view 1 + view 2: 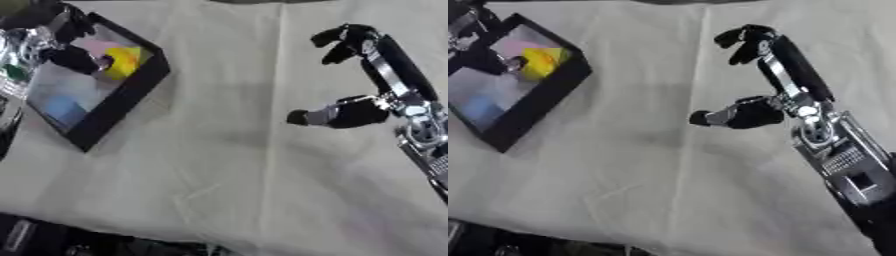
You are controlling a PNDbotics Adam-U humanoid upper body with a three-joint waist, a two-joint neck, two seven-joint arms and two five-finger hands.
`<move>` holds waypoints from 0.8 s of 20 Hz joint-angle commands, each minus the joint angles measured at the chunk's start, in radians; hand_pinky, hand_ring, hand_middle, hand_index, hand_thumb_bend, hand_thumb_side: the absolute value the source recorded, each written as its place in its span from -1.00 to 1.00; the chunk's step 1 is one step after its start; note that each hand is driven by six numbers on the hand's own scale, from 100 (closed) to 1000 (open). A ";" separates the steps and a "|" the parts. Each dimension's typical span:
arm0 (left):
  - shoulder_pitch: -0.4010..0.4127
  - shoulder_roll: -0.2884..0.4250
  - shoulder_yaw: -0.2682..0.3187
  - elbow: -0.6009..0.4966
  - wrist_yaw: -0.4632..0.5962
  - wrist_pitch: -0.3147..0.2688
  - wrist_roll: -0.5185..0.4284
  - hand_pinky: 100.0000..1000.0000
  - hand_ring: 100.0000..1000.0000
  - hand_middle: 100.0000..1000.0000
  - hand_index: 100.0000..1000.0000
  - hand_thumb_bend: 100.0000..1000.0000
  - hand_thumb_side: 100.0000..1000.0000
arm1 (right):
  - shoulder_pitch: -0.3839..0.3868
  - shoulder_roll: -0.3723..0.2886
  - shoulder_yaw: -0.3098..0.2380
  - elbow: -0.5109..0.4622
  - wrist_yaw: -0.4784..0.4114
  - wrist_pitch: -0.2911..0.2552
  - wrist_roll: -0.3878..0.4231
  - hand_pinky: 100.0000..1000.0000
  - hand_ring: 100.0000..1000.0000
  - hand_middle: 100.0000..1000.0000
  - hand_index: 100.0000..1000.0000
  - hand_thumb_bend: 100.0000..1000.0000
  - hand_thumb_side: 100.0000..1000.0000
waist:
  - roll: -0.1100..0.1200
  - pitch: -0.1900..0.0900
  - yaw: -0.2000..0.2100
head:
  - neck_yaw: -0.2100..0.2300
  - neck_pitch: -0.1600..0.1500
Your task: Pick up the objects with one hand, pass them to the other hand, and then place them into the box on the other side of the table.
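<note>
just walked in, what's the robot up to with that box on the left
The left hand is inside the black box at the table's left, its fingers at a yellow object; whether it grips it is unclear. A pink item and a blue item also lie in the box. The right hand hovers open and empty over the white cloth.

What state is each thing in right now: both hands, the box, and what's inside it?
Left hand: over the box, fingers curled at the yellow object; hold not clear.
Right hand: above the cloth, fingers relaxed, holding nothing.
Box: on the table's left side, open on top, lying askew.
Yellow object: inside the box, near its far end.
Blue object: inside the box, near its near end.
</note>
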 commanded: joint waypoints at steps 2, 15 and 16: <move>0.005 0.040 0.036 -0.078 0.068 0.047 0.093 0.53 0.30 0.24 0.38 -0.55 -0.63 | -0.005 -0.009 -0.032 -0.022 -0.019 0.008 -0.035 0.20 0.13 0.29 0.49 0.74 -0.62 | -0.014 -0.027 -0.001 | -0.006 -0.002; 0.059 0.018 0.099 -0.187 0.397 0.074 0.382 0.58 0.17 0.15 0.40 -1.00 0.71 | -0.010 -0.022 -0.086 -0.062 -0.087 0.030 -0.106 0.20 0.12 0.30 0.49 0.43 -0.72 | -0.021 -0.031 -0.010 | -0.060 -0.002; 0.072 0.013 0.105 -0.194 0.468 0.055 0.442 0.60 0.18 0.20 0.42 -1.00 0.73 | -0.008 -0.028 -0.100 -0.072 -0.105 0.036 -0.123 0.19 0.13 0.30 0.49 0.34 -0.70 | -0.023 -0.031 -0.014 | -0.073 -0.002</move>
